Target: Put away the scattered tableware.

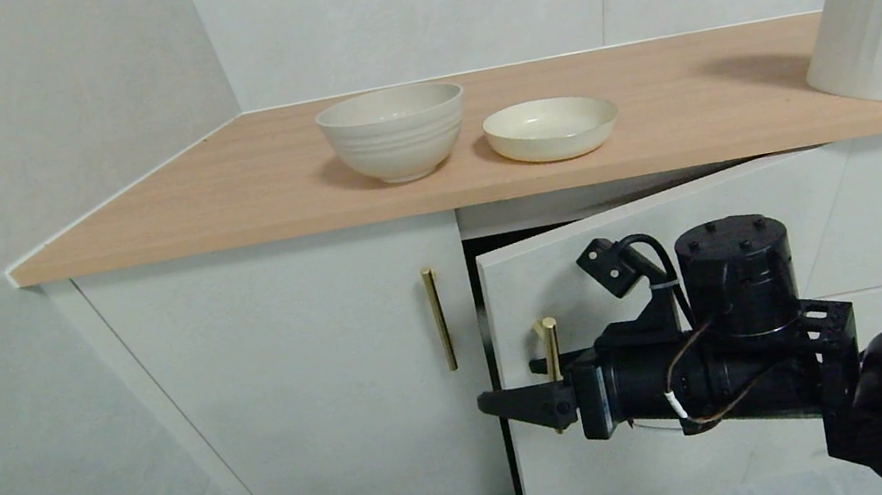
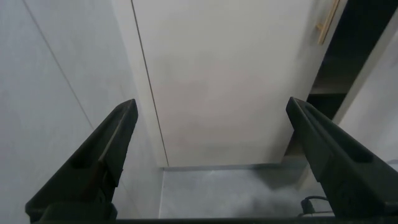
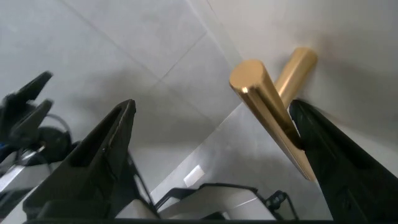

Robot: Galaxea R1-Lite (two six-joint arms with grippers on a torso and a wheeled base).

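The bowl (image 1: 394, 133) and the shallow dish (image 1: 551, 128) sit side by side, just apart, on the tabletop (image 1: 221, 202), and below it the right door (image 1: 587, 277) stands ajar. The right tool (image 3: 211, 112) is spread apart at that door's brass handle (image 3: 273, 118), which lies between its fingers (image 3: 323, 149) and against one of them. The left tool (image 2: 211, 109), also spread apart, faces the closed left door (image 2: 224, 81) down near the floor (image 2: 217, 193).
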